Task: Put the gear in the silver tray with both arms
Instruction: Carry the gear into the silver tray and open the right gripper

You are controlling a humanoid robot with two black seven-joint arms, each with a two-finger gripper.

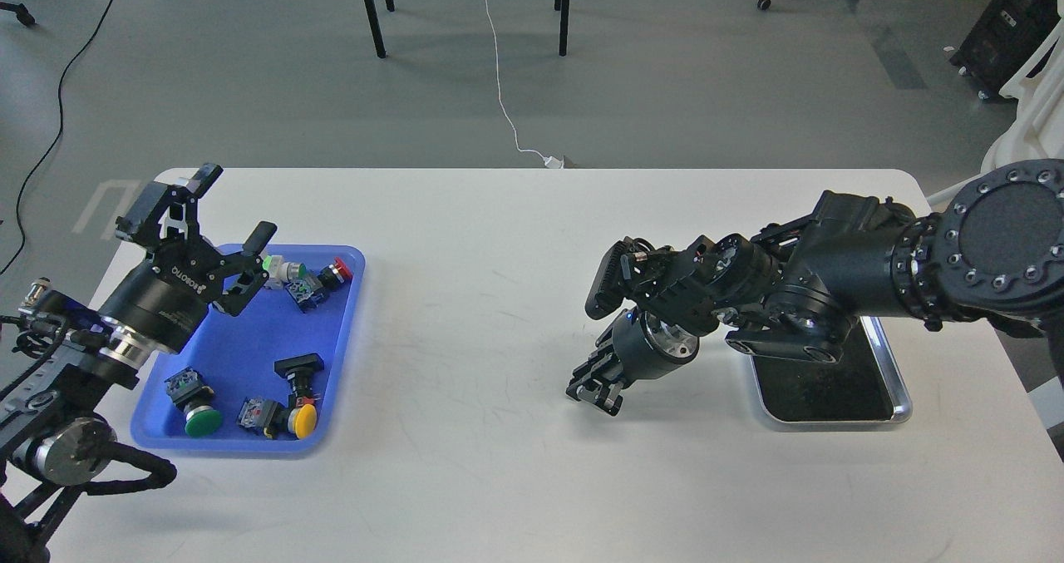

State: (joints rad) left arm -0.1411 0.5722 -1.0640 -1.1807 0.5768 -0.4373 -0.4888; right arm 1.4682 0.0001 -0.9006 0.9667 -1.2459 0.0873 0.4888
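Note:
The silver tray (831, 424), with a black inner surface, lies at the right of the white table, partly hidden under my right arm; nothing shows on its visible part. My right gripper (595, 390) hangs low over the table left of the tray. It is dark, and its two fingers are nearly closed. My left gripper (235, 204) is open and empty above the far left corner of a blue tray (241, 338). No gear-shaped part shows. Several push-button switches lie in the blue tray, among them a green one (202, 421) and a yellow one (305, 418).
More switches (309, 280) lie at the blue tray's far end. The table's (465, 297) middle is bare white between the two trays. Chair legs and a white cable are on the floor beyond the far edge.

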